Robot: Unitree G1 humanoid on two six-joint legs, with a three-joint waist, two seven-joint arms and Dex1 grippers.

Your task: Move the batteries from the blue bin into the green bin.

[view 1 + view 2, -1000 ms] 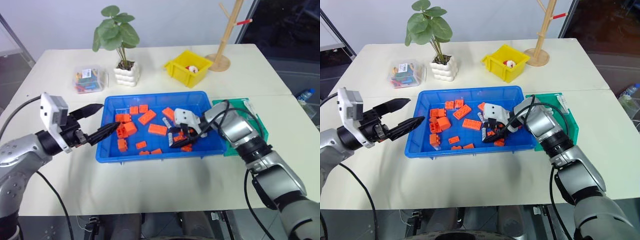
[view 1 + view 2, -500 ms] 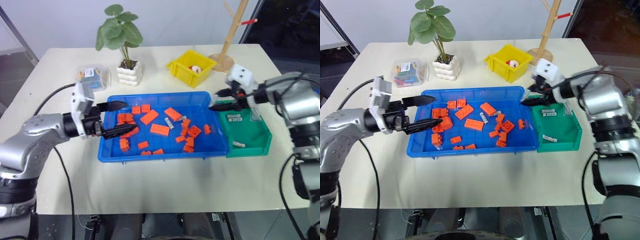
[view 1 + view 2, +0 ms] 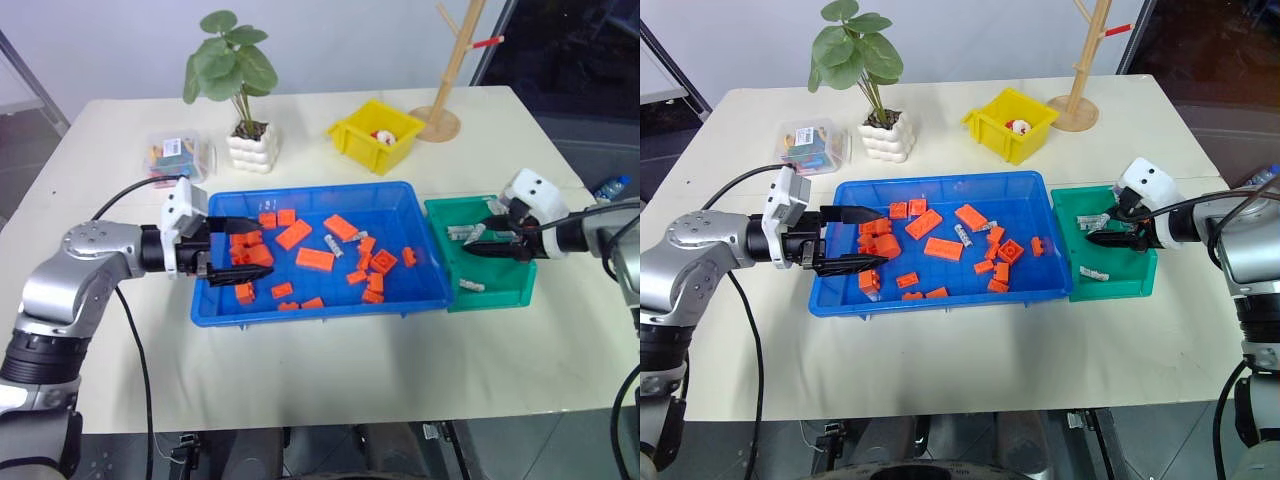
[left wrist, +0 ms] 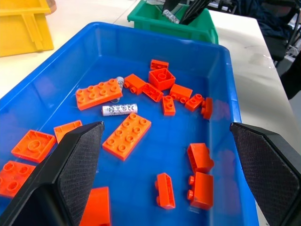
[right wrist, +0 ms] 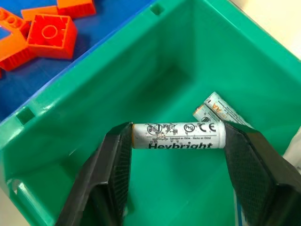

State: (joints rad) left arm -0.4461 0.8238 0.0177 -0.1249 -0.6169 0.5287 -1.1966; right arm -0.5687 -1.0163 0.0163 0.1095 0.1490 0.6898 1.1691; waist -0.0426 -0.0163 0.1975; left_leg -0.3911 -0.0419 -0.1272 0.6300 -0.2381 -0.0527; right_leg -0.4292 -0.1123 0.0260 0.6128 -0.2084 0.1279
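A battery (image 5: 178, 135) lies crosswise between the two fingers of the right claw (image 5: 176, 165), its ends against the finger pads and its long axis spanning the gap; the grip looks slack, and whether the cell is still pinched or already freed cannot be told. Beneath it sits the floor of the green bin (image 3: 505, 290), where another battery (image 5: 217, 109) lies just beside the first, and further cells (image 3: 472, 285) rest nearer the bin's open front. The coming move is judged to be the release into this bin. In the blue bin (image 4: 117, 40), just beside the green bin on the worktop (image 3: 300, 370), two batteries remain among the orange bricks (image 4: 127, 136), one with its long axis across the line of the left claw (image 4: 169, 179), whose fingers stand wide apart and empty, so the left arm is the nearer.
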